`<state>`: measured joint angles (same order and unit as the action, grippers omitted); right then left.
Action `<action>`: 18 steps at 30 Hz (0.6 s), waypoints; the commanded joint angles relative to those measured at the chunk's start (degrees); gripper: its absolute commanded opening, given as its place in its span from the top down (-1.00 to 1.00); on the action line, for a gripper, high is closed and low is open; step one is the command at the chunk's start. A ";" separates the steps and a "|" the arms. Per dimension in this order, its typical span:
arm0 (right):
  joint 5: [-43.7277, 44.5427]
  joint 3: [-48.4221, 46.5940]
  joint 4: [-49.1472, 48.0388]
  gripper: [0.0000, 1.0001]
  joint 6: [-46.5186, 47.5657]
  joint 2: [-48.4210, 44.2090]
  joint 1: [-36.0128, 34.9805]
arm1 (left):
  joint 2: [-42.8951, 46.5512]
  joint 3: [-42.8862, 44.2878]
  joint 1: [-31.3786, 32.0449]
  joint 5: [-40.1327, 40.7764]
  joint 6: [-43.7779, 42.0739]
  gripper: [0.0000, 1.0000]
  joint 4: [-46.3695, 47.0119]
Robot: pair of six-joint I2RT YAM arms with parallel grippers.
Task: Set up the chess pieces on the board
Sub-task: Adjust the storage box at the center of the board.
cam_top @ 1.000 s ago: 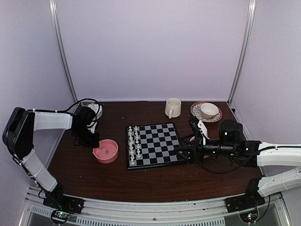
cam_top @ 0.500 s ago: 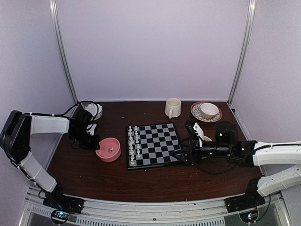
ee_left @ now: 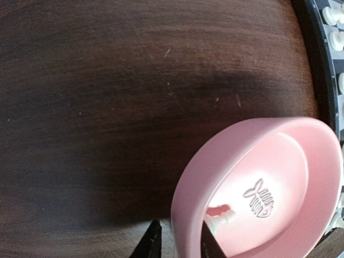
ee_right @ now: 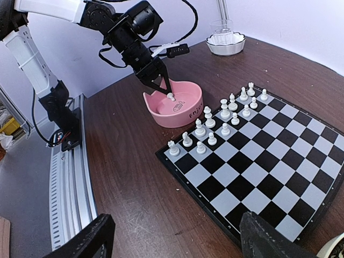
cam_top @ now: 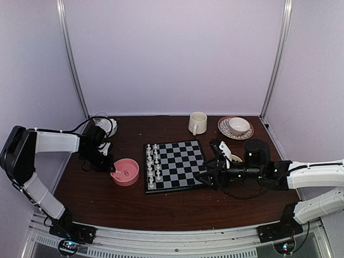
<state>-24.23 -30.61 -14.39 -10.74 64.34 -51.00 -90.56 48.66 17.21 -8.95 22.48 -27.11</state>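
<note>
Found the board [ee_right: 258, 161] flat on the dark wooden table [ee_right: 134, 177], its far side running out of frame in the right wrist view. Noted white chess pieces [ee_right: 212, 126] upright in two rows along the board edge nearest the pink bowl [ee_right: 185, 114]; too small overhead to name by type. Saw the left gripper [ee_right: 164, 89] angled down into that bowl, one white piece [ee_right: 170, 97] right at its tips. Could not tell clenched from released. The left wrist view gave only two dark finger ends [ee_left: 153, 243] at the bottom edge, slightly apart, astride the bowl's rim, with the piece just beside one and half hidden. Found the right gripper [ee_right: 180, 242] spread wide with nothing between, low at the board's opposite edge, fingers mostly cropped. Spotted a pale rim [ee_right: 334, 249] at the frame corner, too cut off to identify. Made out a mug [cam_top: 198, 123] and a cup [cam_top: 239, 125] on a saucer [cam_top: 221, 127] behind the board, plus a small white dish [ee_right: 226, 43], partly masked overhead by the left arm.
</note>
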 commanded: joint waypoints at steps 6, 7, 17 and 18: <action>-0.38 -1.44 -1.03 -0.67 0.27 -0.17 0.21 | 3.07 3.31 2.24 6.78 -0.99 0.26 -4.50; -0.32 -1.48 -0.86 -0.67 0.42 -0.18 0.20 | 3.69 3.77 2.87 7.60 -0.95 0.24 -4.92; -0.75 -1.54 -0.26 -0.68 0.24 -1.62 0.20 | 3.87 10.30 12.40 19.32 -6.75 0.29 -9.52; -0.76 -1.50 -0.26 -0.68 0.20 -1.89 0.20 | 3.16 10.51 12.41 18.76 -7.15 0.34 -9.58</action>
<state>-24.25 -30.61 -14.33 -10.70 64.16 -51.00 -86.21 57.14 28.97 6.28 18.72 -34.85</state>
